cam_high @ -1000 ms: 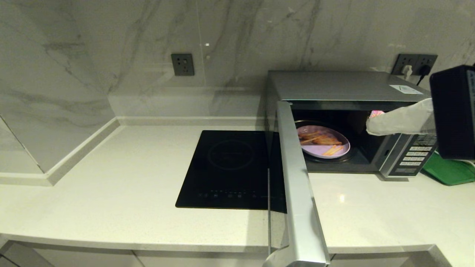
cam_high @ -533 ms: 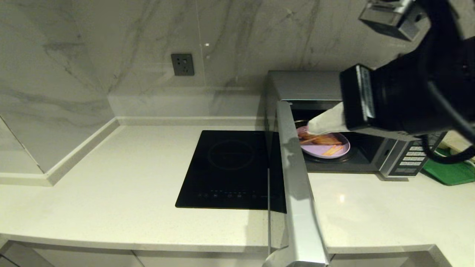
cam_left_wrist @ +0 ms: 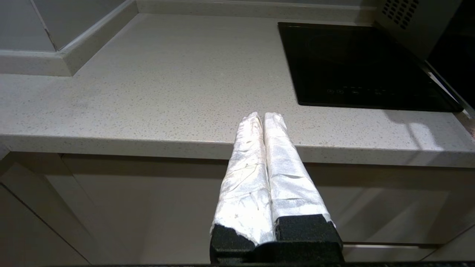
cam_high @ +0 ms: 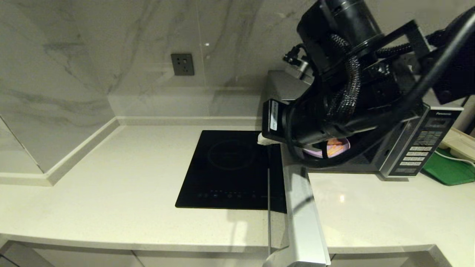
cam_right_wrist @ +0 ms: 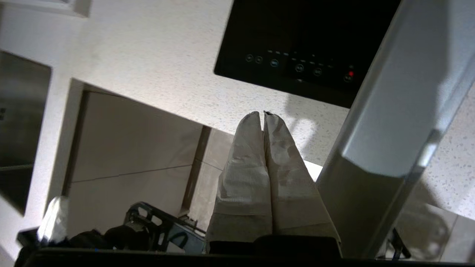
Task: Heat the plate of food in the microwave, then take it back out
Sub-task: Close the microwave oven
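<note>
My right tool (cam_right_wrist: 264, 115) is pressed shut on nothing, its two paper-wrapped fingers (cam_right_wrist: 246, 155) tip to tip, hanging over the induction hob (cam_high: 230, 167) on the outer side of the open microwave door (cam_high: 302, 218). The plate of food (cam_high: 336, 149) sits inside the microwave (cam_high: 415, 152) — I glimpse only a lilac edge and a couple of orange fries under my own arm, so I can't say how well it is centred. The step, I judge, is swinging that door closed. To do it well I should lay the closed fingertips flat against the door's outer face near its free edge, away from the hinge, and push steadily until it latches; the brushed silver frame looks slick, the wrapping soft. The tabletop (cam_left_wrist: 148, 81) is pale speckled stone, the hob flat glossy black glass. My left tool (cam_left_wrist: 263, 116) is parked before the tabletop's front edge — also closed and empty.
</note>
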